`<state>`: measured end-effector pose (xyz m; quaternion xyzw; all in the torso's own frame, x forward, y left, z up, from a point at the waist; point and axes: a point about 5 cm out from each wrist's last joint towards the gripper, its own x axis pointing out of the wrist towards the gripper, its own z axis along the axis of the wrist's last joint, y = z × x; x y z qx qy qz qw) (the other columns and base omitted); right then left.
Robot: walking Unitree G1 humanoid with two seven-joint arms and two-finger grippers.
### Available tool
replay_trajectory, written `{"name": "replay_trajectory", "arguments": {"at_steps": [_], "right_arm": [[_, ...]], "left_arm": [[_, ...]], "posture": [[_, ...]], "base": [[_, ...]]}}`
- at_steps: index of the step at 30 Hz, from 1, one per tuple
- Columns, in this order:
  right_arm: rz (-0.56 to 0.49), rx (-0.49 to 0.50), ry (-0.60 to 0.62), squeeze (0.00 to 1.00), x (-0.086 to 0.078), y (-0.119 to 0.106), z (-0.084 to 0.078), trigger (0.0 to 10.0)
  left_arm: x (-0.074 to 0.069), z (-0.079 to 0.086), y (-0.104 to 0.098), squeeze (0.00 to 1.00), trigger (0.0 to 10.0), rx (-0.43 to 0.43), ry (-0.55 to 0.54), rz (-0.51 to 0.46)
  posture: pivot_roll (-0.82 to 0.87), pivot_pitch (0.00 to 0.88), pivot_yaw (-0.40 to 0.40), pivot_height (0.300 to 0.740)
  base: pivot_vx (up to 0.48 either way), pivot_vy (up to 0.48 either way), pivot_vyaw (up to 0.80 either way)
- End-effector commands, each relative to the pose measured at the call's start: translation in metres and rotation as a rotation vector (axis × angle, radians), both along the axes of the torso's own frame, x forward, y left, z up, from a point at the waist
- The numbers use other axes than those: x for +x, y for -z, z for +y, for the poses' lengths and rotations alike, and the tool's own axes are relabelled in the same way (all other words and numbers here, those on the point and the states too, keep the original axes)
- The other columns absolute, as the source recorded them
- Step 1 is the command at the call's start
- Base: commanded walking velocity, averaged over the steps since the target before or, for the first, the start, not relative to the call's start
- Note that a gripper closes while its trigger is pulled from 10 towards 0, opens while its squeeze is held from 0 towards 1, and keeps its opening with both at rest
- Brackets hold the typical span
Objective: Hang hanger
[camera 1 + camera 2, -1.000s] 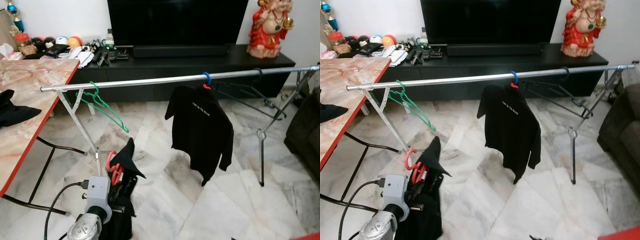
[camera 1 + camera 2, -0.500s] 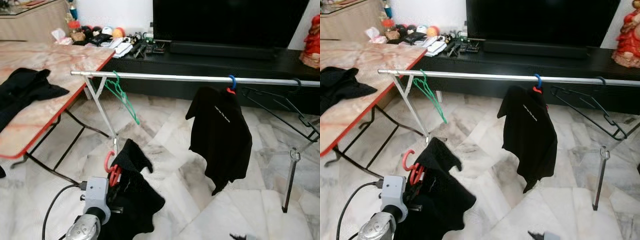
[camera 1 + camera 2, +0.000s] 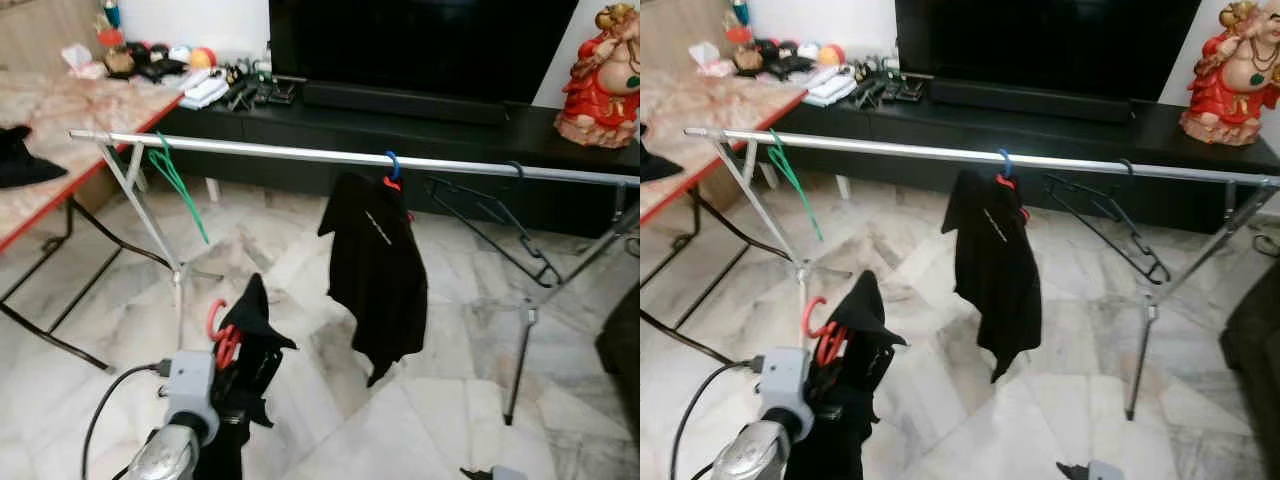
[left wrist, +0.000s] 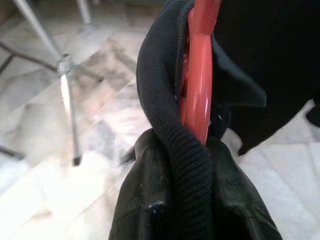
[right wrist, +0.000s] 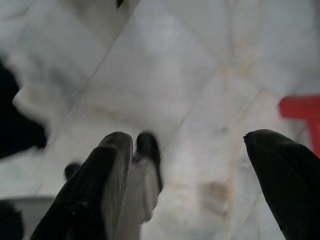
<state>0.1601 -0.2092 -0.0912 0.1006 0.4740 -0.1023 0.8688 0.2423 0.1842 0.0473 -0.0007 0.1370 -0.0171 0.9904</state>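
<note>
My left gripper (image 4: 192,150) clamps the red hanger (image 3: 222,335) with its black garment (image 3: 250,345), low before the silver rail (image 3: 300,154). Hanging not yet done. Right gripper (image 5: 187,165) spread wide, holding nothing.

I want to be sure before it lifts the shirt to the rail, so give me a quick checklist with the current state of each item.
1. Left gripper shut on the red hanger: ok, fingers pinch it through the black shirt.
2. Shirt on the hanger: cannot tell how well; the fabric is bunched around the hanger.
3. Free space on the rail: ok, bare stretch between the green hanger and the hung black shirt.
4. Hook at rail height: not ok, it sits well below the rail.
5. Right gripper: ok, open over the floor, holding nothing.
</note>
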Motion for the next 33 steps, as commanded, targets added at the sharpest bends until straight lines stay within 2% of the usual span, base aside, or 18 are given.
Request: {"name": "replay_trajectory", "arguments": {"at_steps": [1,6,11,26,30,33], "right_arm": [[0.021,0.002,0.003,0.0,-0.0051,0.0022,0.0,10.0],[0.017,0.005,0.013,0.0,-0.0052,0.0022,-0.0003,10.0],[0.019,0.0,0.002,0.0,-0.0056,0.0023,-0.0003,10.0],[0.023,0.01,0.002,0.0,-0.0078,0.003,-0.0009,10.0],[0.026,0.015,-0.005,0.0,-0.008,0.0032,-0.0005,10.0],[0.021,0.007,-0.015,0.0,-0.0071,0.0027,-0.0006,10.0]], "left_arm": [[0.0009,0.0057,-0.0066,0.0,10.0,0.023,-0.009,-0.023],[0.0001,0.0058,-0.0071,0.0,10.0,0.046,0.014,-0.028],[0.0004,0.0038,-0.007,0.0,10.0,0.04,0.024,-0.031],[-0.0012,-0.0037,-0.0058,0.0,10.0,0.022,0.051,-0.035],[-0.0016,-0.0034,-0.0057,0.0,10.0,0.022,0.05,-0.034],[-0.0017,-0.003,-0.006,0.0,10.0,0.023,0.047,-0.036]], "posture": [[-0.01,0.115,-0.009,0.74],[-0.01,0.11,-0.011,0.74],[-0.01,0.098,-0.012,0.74],[-0.01,0.082,-0.027,0.74],[-0.01,0.085,-0.026,0.74],[-0.01,0.087,-0.027,0.74]], "base": [[0.0,0.0,0.0],[0.0,0.0,0.0],[0.308,0.0,0.0],[0.413,0.0,0.0],[0.444,0.0,-0.8],[0.444,0.0,0.0]]}}
